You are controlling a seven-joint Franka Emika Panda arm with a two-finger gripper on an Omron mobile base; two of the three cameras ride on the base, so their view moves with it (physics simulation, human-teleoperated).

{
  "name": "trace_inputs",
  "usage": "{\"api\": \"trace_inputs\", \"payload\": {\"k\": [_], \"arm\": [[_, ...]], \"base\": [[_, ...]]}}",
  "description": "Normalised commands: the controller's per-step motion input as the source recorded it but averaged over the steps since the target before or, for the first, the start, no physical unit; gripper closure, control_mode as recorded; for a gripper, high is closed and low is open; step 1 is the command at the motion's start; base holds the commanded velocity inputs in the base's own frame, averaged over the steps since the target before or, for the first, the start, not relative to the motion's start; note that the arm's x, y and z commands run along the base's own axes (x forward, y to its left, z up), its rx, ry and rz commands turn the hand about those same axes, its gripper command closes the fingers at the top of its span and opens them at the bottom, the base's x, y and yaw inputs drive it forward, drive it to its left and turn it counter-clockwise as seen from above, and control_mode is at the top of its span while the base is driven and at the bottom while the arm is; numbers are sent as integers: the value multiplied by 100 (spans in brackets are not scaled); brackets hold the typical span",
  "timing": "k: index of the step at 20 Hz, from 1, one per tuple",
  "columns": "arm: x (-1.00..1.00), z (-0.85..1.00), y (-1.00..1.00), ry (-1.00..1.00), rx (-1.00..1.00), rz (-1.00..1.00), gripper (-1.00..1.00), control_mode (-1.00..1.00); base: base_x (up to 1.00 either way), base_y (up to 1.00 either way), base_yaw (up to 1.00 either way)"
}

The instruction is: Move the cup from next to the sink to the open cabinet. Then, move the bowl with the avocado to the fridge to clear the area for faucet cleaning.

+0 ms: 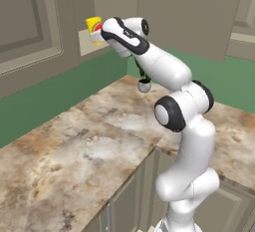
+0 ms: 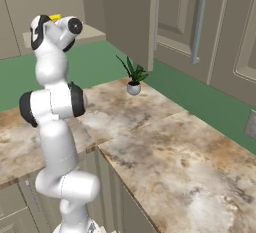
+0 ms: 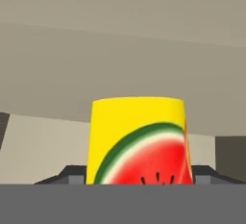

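A small yellow cup (image 3: 138,139) printed with a red and green watermelon slice is seen upright at the bottom centre of the hand view, flanked closely by the two dark fingertips (image 3: 67,174) of the hand (image 3: 139,180), which is pinched on it. In the left base view, the cup (image 1: 93,25) is held at the upper left of the frame, over the plain beige shelf (image 1: 92,48) of the open wall cabinet. Lower down, a marbled brown stone surface (image 1: 74,151) is spread. A small potted plant (image 2: 133,77) is set on it near the green wall (image 2: 200,94).
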Motion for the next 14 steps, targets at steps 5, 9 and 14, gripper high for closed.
{"api": "trace_inputs", "payload": {"k": [5, 9, 14], "arm": [[68, 0, 32, 1, 0, -13, 100, -100], [38, -8, 4, 4, 3, -7, 100, -100], [24, -3, 4, 4, 0, -2, -100, -100]], "base": [[0, 0, 0], [0, 0, 0], [0, 0, 0]]}}
